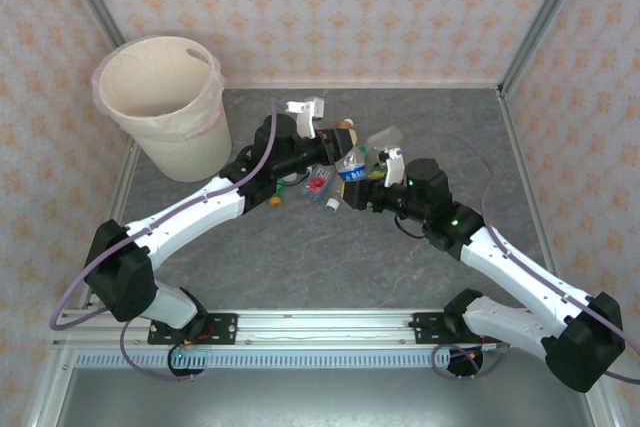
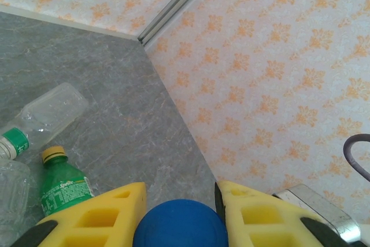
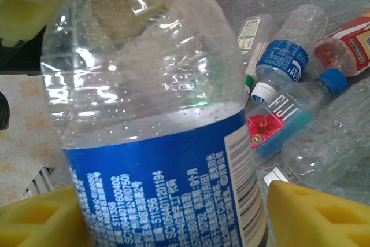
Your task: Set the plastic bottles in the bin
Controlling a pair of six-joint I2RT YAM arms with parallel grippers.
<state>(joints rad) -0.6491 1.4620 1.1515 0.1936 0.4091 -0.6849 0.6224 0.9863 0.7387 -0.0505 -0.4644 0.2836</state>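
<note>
The left gripper (image 2: 180,194) clamps a blue-capped bottle (image 2: 180,228); the right gripper (image 3: 173,215) grips a blue-labelled bottle (image 3: 153,102).

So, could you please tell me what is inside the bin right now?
Looking down into the bin, I see pale cream lining and the pinkish liner bag over its rim, no bottle. The near wall covers the lowest part inside, so something small there would be hidden.

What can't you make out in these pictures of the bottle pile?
Top view: the number of plastic bottles in the pile; both arms cover part.
Left wrist view: what the blue round thing in the left gripper is; the bottom edge cuts it.
Right wrist view: the rest of the blue-labelled bottle; the bottom edge cuts it.
</note>
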